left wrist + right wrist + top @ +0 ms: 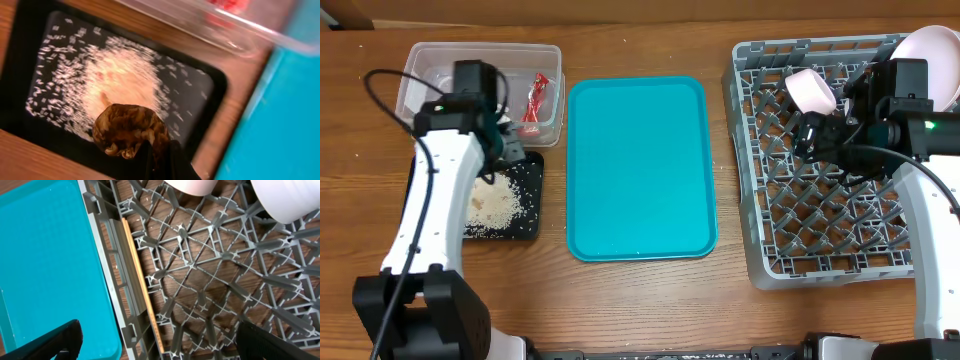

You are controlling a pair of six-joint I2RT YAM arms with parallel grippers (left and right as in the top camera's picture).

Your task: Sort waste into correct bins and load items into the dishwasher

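Observation:
My left gripper (508,150) (160,150) is shut on the small brown food lump (129,130) and holds it well above the black tray (527,228) (210,95). Loose white rice (492,206) (120,82) lies piled in that tray. The clear tub (480,62) (240,37) holds the crumpled red wrapper (535,100) (227,4). My right gripper (817,128) (165,345) is open and empty over the grey dish rack (820,240) (200,280). A white cup (810,90) (192,185) and a pale bowl (932,52) (285,200) sit in the rack. A wooden chopstick (140,285) lies along the rack's left edge.
The large teal serving tray (638,165) (45,265) (280,120) lies between the black tray and the rack, with nothing on it. The tub's wall stands close beyond the black tray's far edge.

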